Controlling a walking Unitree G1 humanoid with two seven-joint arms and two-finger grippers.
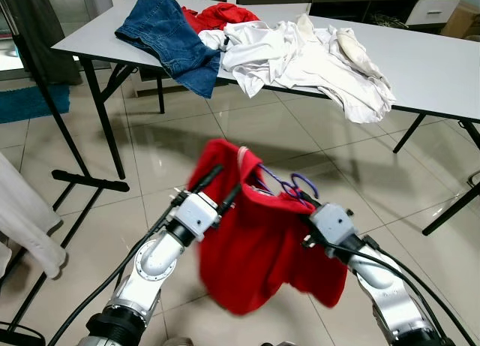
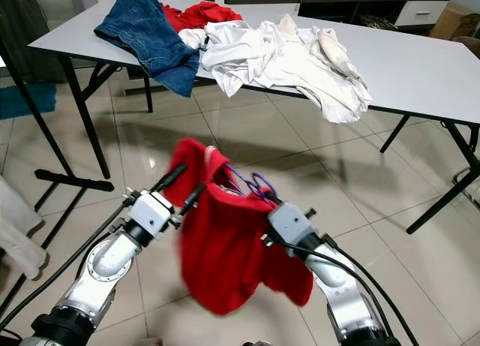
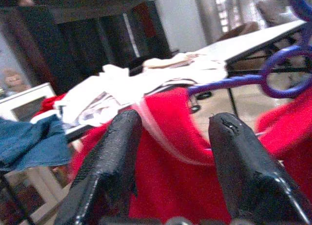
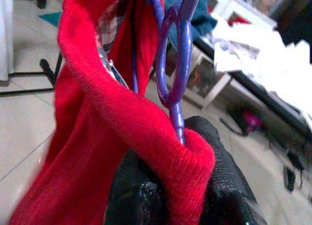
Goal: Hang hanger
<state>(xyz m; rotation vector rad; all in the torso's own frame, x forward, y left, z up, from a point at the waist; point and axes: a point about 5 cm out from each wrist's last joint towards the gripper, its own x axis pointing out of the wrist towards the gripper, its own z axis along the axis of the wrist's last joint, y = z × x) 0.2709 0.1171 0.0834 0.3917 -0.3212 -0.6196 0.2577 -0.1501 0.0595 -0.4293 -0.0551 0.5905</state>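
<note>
Here, largest to smallest:
Table (image 1: 442, 76): at twelve o'clock, well apart, strewn with jeans (image 1: 172, 42) and white garments (image 1: 300, 53); its legs stand between the robot and anything beyond.
Rack foot (image 1: 90, 182): at nine o'clock, likely the hanging spot.
Red sweater (image 1: 259, 248): held up by the right arm, off the floor, to keep it draped.
Purple hanger (image 1: 289, 188): inside the collar, hook poking out on top.
Right gripper (image 4: 178, 186): clamped on cloth and hanger neck.
Left gripper (image 3: 173, 156): fingers spread wide, sweater shoulder between them, not holding it.
</note>
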